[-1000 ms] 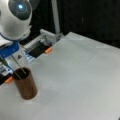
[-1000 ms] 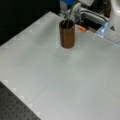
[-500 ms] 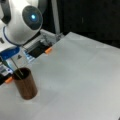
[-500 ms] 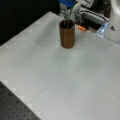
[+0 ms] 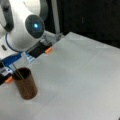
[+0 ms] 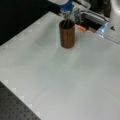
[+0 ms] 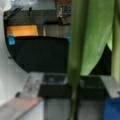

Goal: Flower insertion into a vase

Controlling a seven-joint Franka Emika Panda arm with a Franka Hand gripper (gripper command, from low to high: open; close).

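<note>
The vase [image 5: 25, 85] is a brown wood-grained cup standing on the white table at a front view's lower left. In a front view it stands near the table's far edge [image 6: 67, 33]. My gripper [image 6: 67, 14], with blue parts, hangs just above the vase mouth; in a front view it sits at the left [image 5: 12, 61]. It is shut on the flower, whose thin stem [image 5: 18, 72] slants down into the vase's dark inside. In the wrist view the green stem [image 7: 76, 62] and a broad leaf [image 7: 97, 37] fill the right part of the picture. The blossom is hidden.
The white arm [image 5: 27, 27] looms over the table's back left corner. Orange tabs [image 5: 48, 50] [image 6: 81, 28] and dark fixtures lie along the table's far edge behind the vase. The white table [image 5: 82, 80] stretches to the right, and a perforated dark board [image 6: 15, 110] borders it.
The arm's upper joint has swung right and slightly down in a front view. The gripper and stem stay over the vase, which has not moved.
</note>
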